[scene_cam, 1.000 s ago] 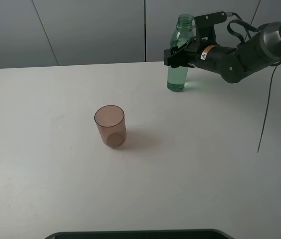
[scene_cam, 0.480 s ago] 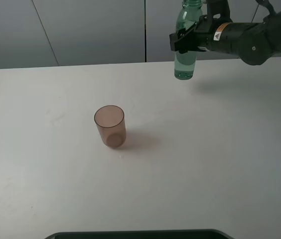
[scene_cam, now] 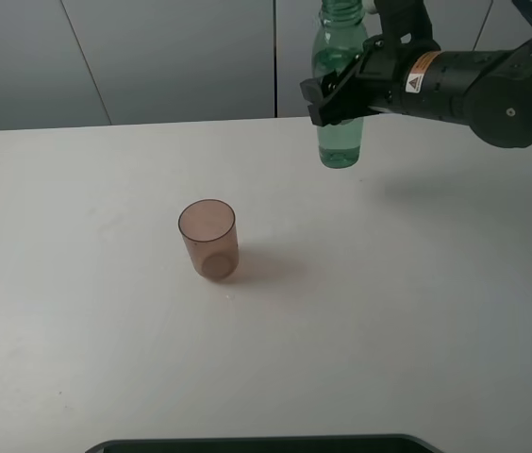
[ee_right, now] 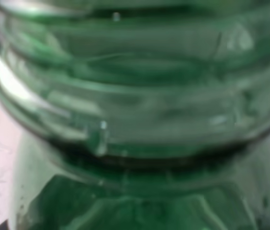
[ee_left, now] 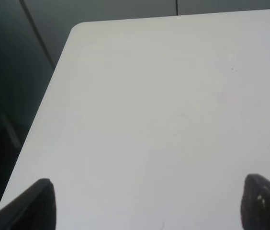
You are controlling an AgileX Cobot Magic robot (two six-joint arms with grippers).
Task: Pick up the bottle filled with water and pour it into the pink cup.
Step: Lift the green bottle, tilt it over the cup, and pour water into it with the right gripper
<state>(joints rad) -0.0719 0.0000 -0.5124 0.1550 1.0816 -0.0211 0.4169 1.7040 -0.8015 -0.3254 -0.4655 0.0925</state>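
The green-tinted bottle (scene_cam: 340, 142) hangs upright above the far side of the white table (scene_cam: 389, 311), held by my right gripper (scene_cam: 334, 97), which is shut around its middle. The bottle fills the right wrist view (ee_right: 135, 120) as a blurred ribbed green wall. The pink cup (scene_cam: 208, 239) stands upright and open on the table, left of and nearer than the bottle. My left gripper (ee_left: 147, 201) shows only in the left wrist view, its two dark fingertips (ee_left: 34, 201) wide apart over bare table near the left edge, holding nothing.
Grey wall panels (scene_cam: 153, 57) rise behind the table's far edge. A dark rounded edge (scene_cam: 266, 444) runs along the bottom of the high view. The table's left corner (ee_left: 77, 28) drops to dark floor.
The right gripper lifted the bottle off the table, then carried it slightly left and toward the cup. The cup has not moved.
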